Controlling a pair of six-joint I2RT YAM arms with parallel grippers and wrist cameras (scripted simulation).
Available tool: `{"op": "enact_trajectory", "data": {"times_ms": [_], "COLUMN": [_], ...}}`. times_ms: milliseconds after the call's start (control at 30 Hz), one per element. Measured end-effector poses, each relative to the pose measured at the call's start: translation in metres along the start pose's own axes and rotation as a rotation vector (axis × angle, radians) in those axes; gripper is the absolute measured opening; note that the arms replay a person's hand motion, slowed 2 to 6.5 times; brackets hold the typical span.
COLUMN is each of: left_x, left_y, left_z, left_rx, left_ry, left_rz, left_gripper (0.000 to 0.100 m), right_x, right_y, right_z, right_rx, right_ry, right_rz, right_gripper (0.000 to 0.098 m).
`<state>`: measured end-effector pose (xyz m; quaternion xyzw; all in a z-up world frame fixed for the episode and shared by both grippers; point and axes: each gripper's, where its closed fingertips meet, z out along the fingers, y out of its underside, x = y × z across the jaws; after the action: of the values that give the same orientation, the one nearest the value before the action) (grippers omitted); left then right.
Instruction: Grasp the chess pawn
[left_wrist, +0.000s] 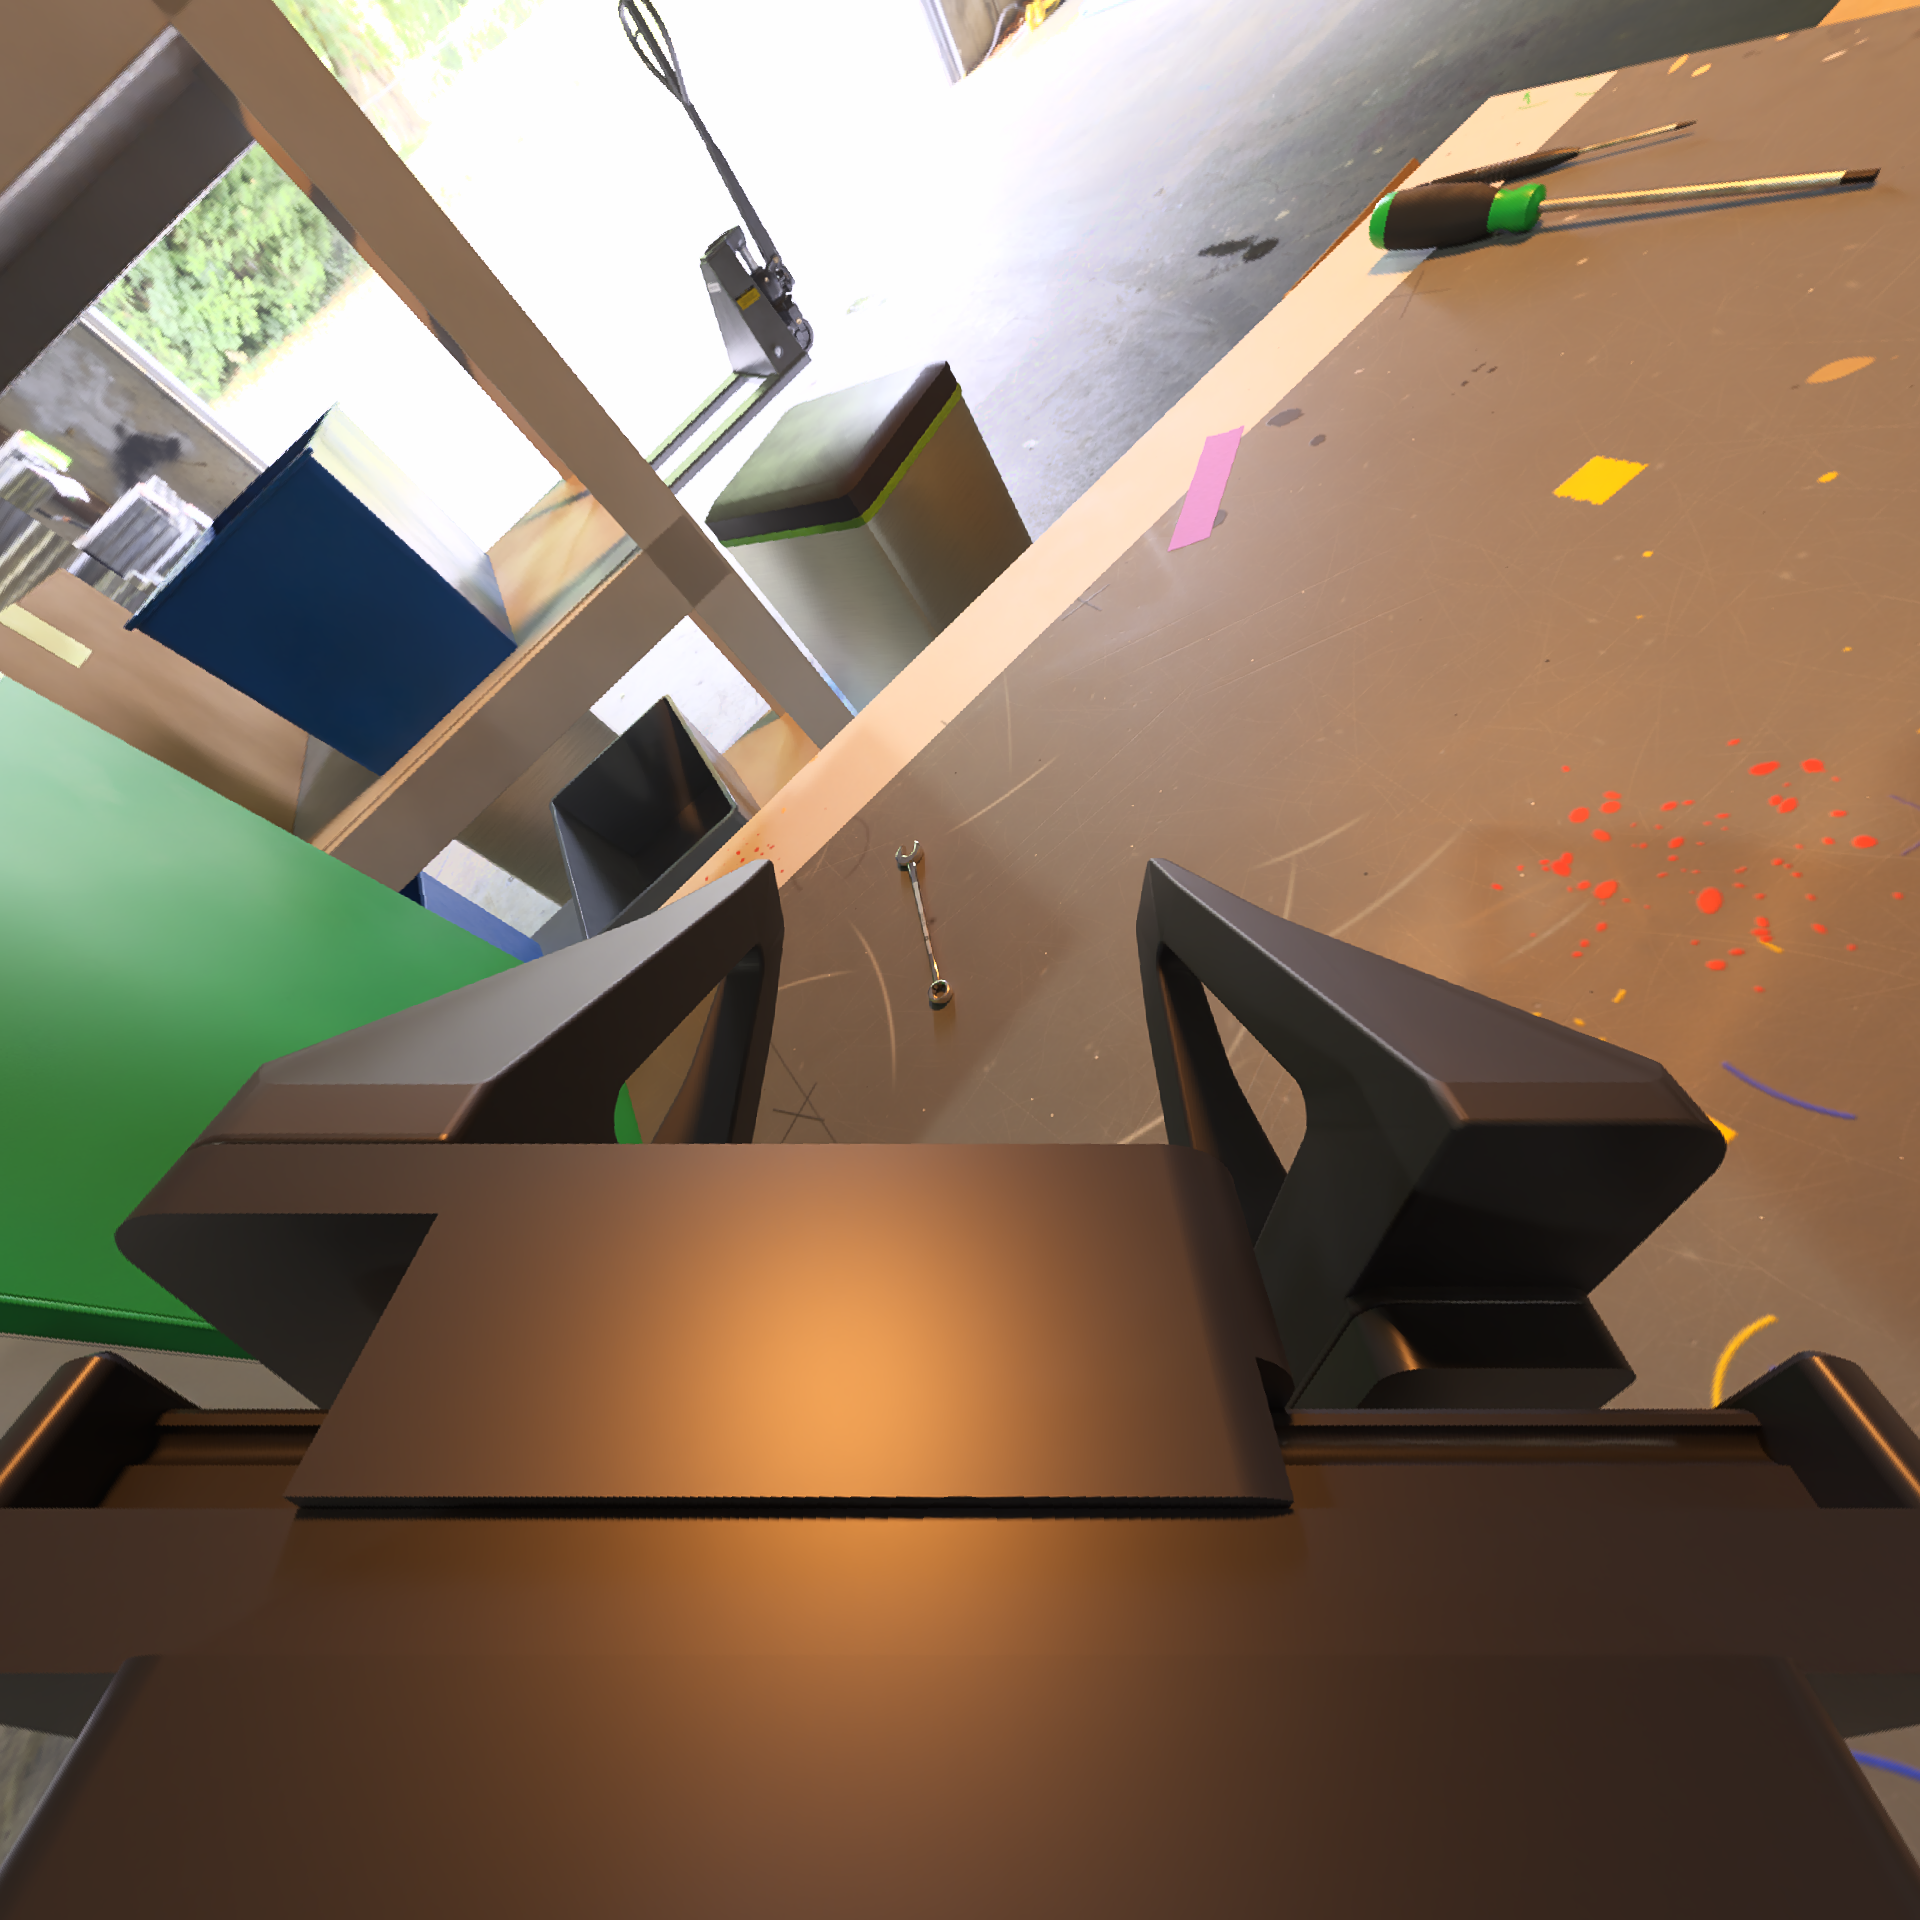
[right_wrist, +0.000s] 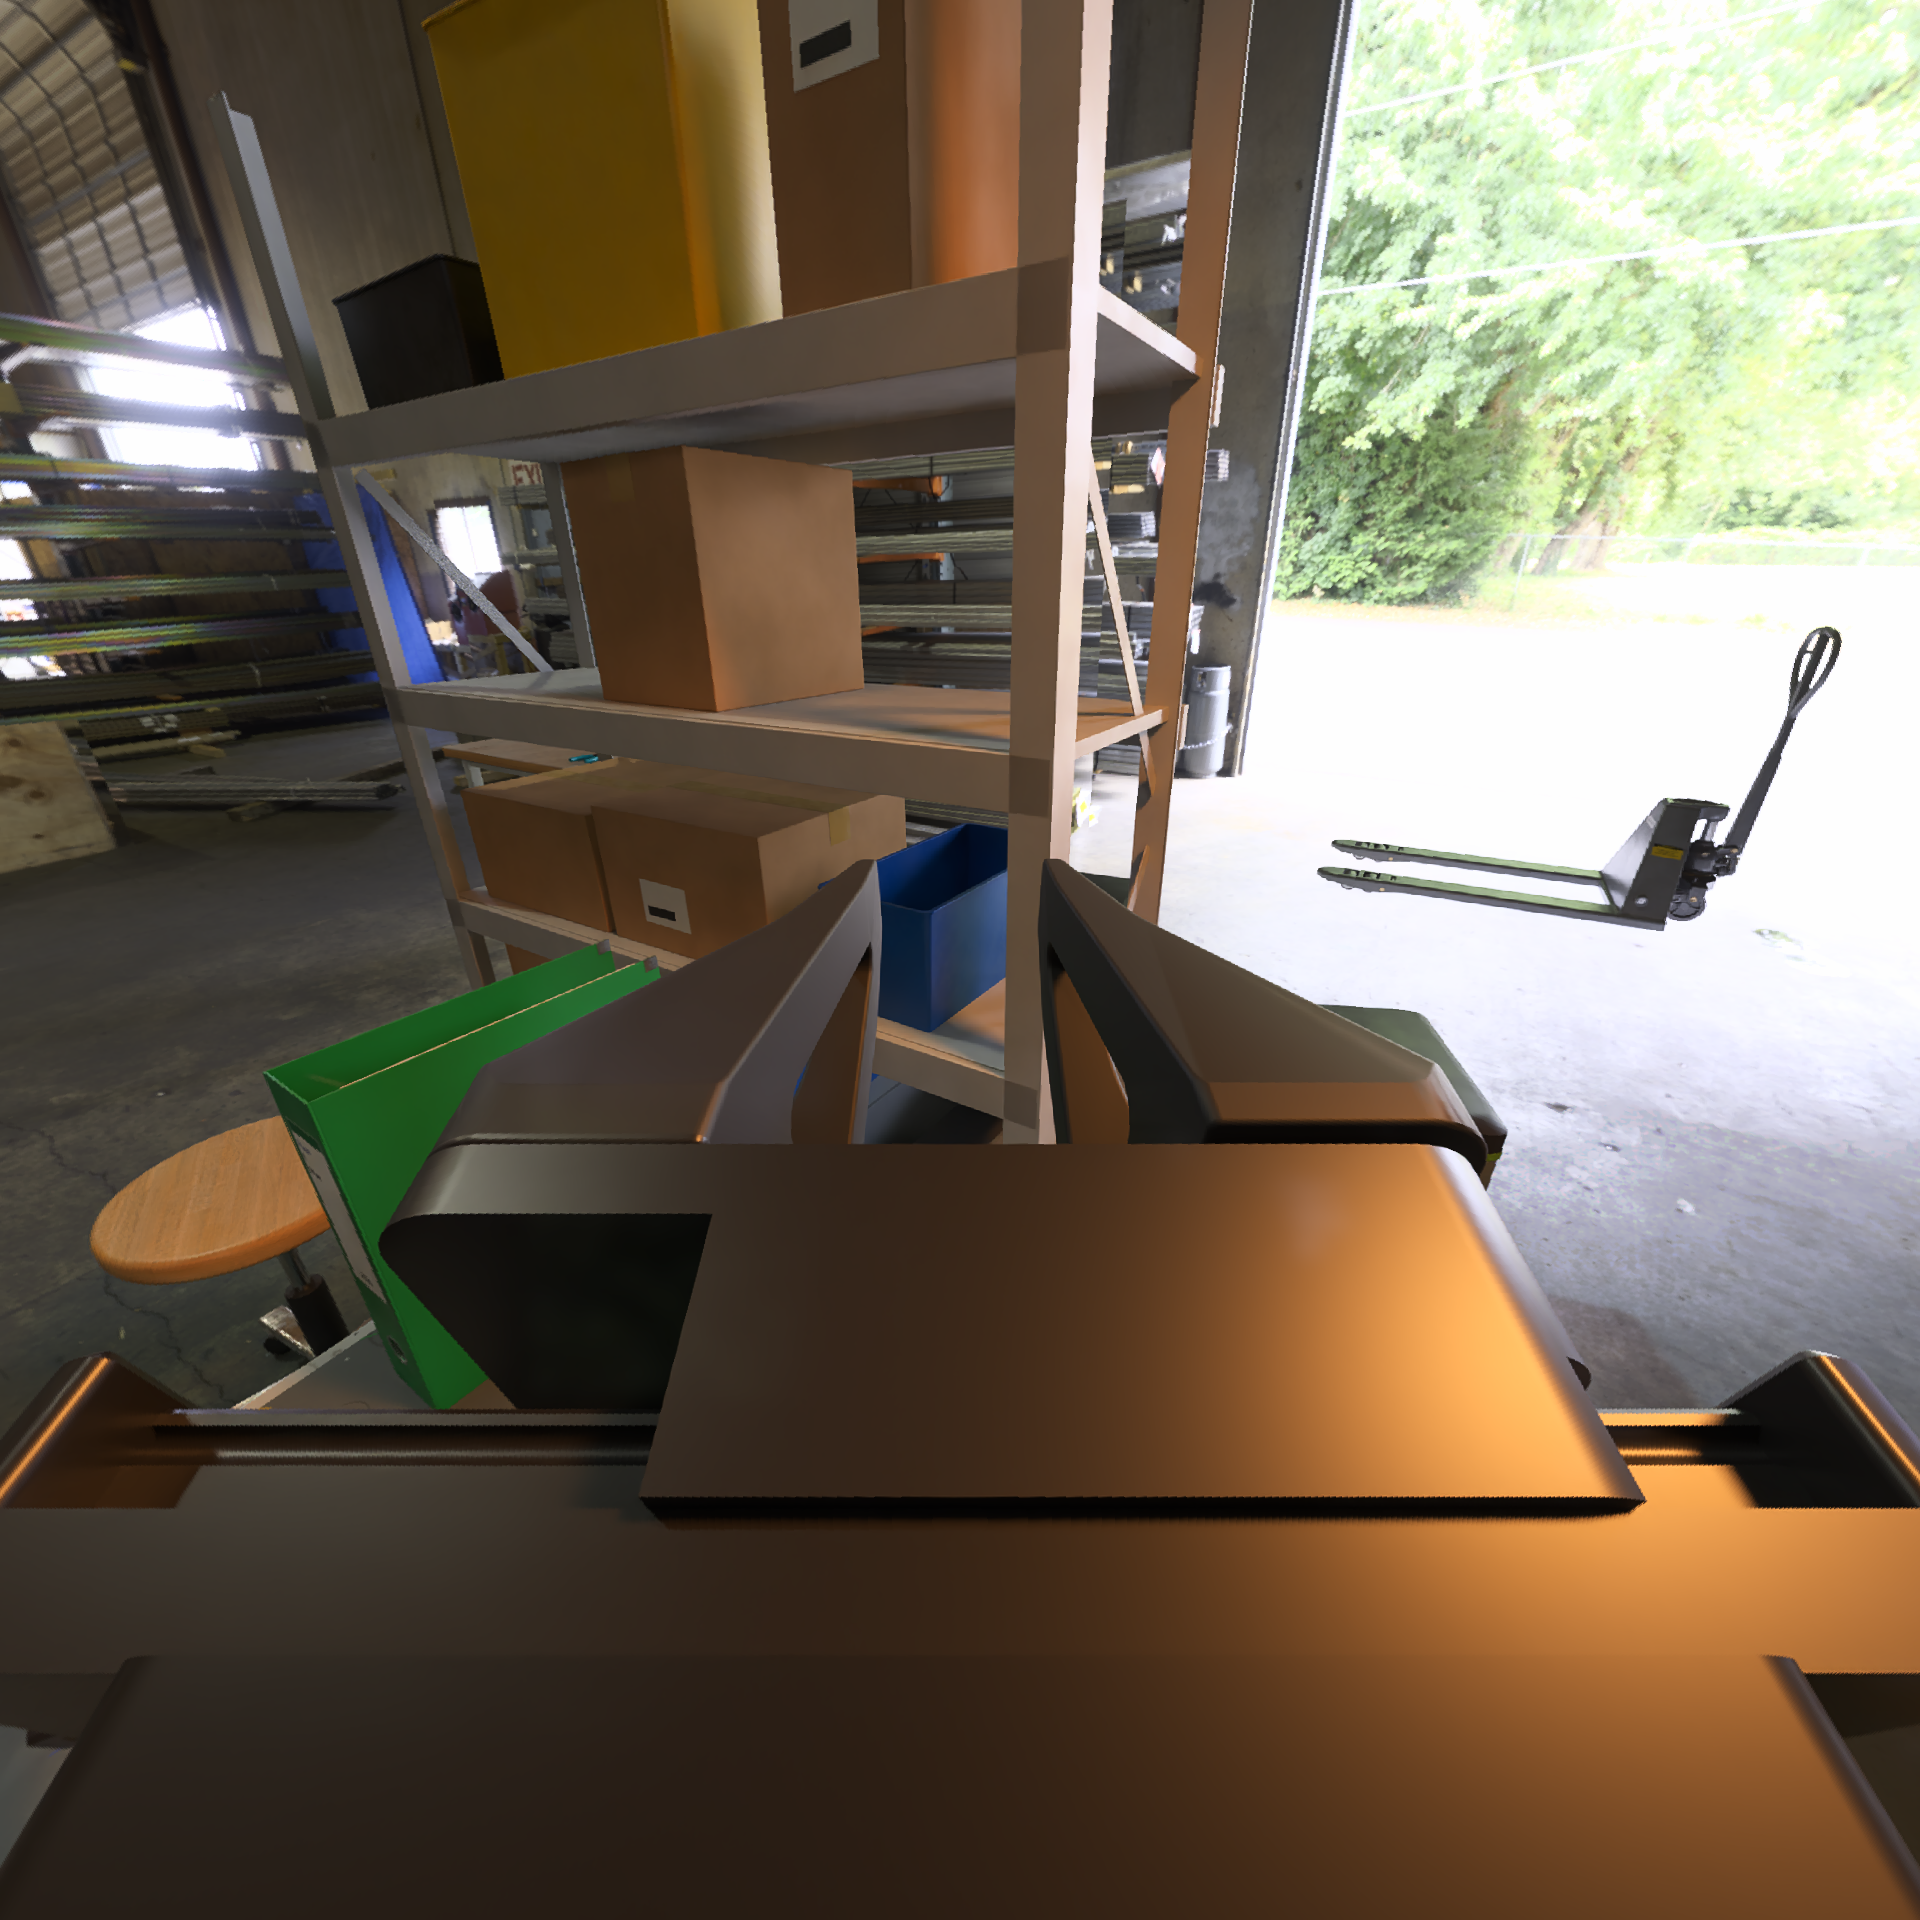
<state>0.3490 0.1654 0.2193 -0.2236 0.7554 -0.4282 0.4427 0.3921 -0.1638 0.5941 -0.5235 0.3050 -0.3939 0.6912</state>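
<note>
No chess pawn shows in either view. My left gripper (left_wrist: 961, 873) is open and empty, its dark fingers spread wide above the scratched brown table (left_wrist: 1455, 644). A small silver wrench (left_wrist: 925, 920) lies on the table between and just beyond the fingertips. My right gripper (right_wrist: 961, 868) points level at a shelf rack (right_wrist: 1049, 520), away from the table. Its fingers stand a narrow gap apart with nothing between them.
A green-and-black screwdriver (left_wrist: 1455, 213) and a thinner tool (left_wrist: 1600, 145) lie at the table's far right. A pink strip (left_wrist: 1205, 488) and red paint spots (left_wrist: 1704, 852) mark the surface. A green binder (left_wrist: 156, 987) stands left, also in the right wrist view (right_wrist: 384, 1122). A black bin (left_wrist: 644, 810) sits beyond the edge.
</note>
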Motion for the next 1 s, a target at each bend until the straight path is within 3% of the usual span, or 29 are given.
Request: {"op": "enact_trajectory", "data": {"times_ms": [600,1000], "left_x": [0.003,0.003], "left_y": [0.008,0.012], "left_z": [0.006,0.008], "left_rx": [-0.027,-0.039], "left_ry": [0.003,-0.001], "left_rz": [0.006,0.01], "left_gripper": [0.058,0.058], "right_x": [-0.006,-0.017], "right_y": [0.017,0.017], "right_z": [0.019,0.033], "right_rx": [-0.019,-0.015], "right_ry": [-0.037,-0.068], "right_rz": [-0.007,-0.032], "right_gripper": [0.0258,0.0258]}}
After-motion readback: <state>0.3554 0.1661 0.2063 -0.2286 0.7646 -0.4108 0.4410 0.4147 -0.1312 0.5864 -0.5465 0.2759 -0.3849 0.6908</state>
